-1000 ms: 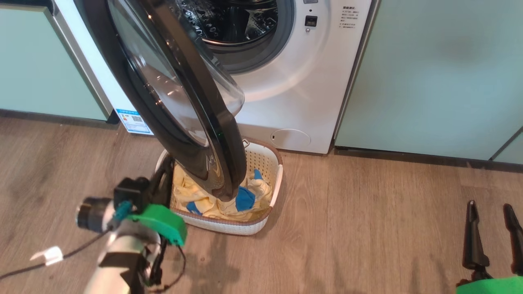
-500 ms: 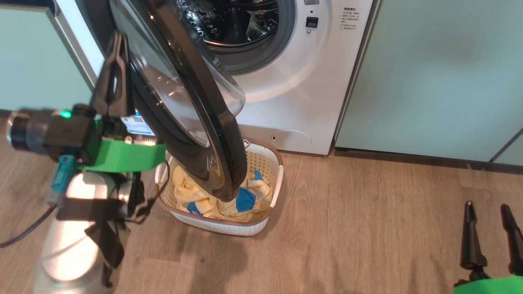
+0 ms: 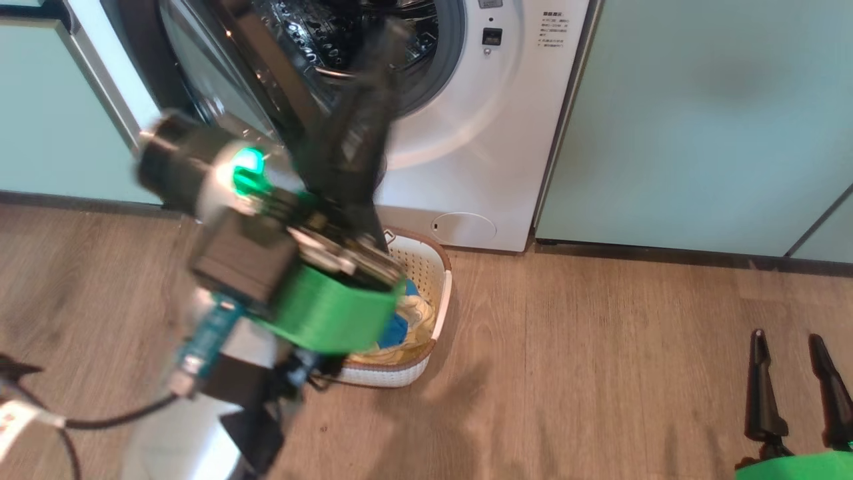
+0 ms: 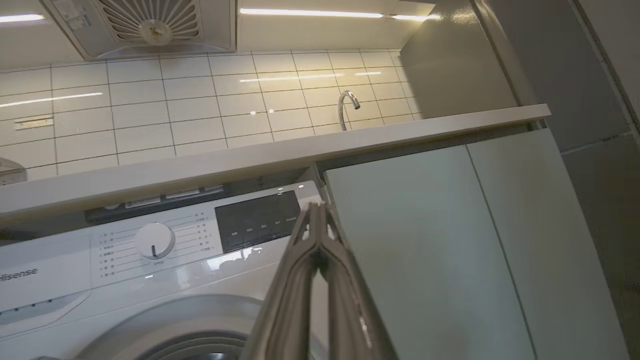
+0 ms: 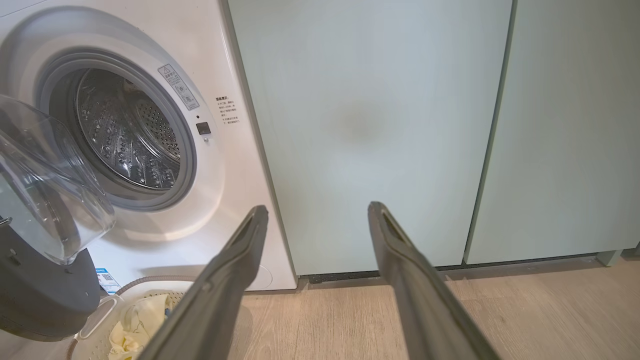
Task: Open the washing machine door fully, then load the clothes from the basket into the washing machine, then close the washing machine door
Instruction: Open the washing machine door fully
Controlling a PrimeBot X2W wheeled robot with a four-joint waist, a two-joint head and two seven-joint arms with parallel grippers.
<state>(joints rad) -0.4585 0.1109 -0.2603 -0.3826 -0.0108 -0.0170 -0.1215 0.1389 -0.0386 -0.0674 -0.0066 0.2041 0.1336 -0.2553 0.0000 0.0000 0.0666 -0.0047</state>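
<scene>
The washer (image 3: 466, 153) is standing between pale green cabinets (image 3: 700, 120), and its door (image 5: 40, 225) is hanging open, swung out to the left of the steel drum (image 5: 130, 140). In the right wrist view the door's clear bowl is bulging toward the drum and its black rim is hanging over the near-left part of the basket (image 3: 445, 280).

The basket is sitting on the wood floor (image 3: 600, 367), just in front of the washer. The clothes (image 3: 413, 313) are lying inside it, yellow with a blue patch showing.

The left end effector (image 4: 316, 215) is pointing up in front of the washer, its fingers pressed tightly together and gripping nothing. In its wrist view the tips are lying across the edge where the washer's control panel (image 4: 255, 220) is meeting the cabinet, under the worktop (image 4: 300, 150). In the head view this arm is showing as a blur across the door and the drum opening, hiding much of the basket; whether it is touching the door cannot be told.

The right end effector (image 3: 786, 340) is hovering low over the floor, well to the right of the basket, its fingers spread wide and empty.
</scene>
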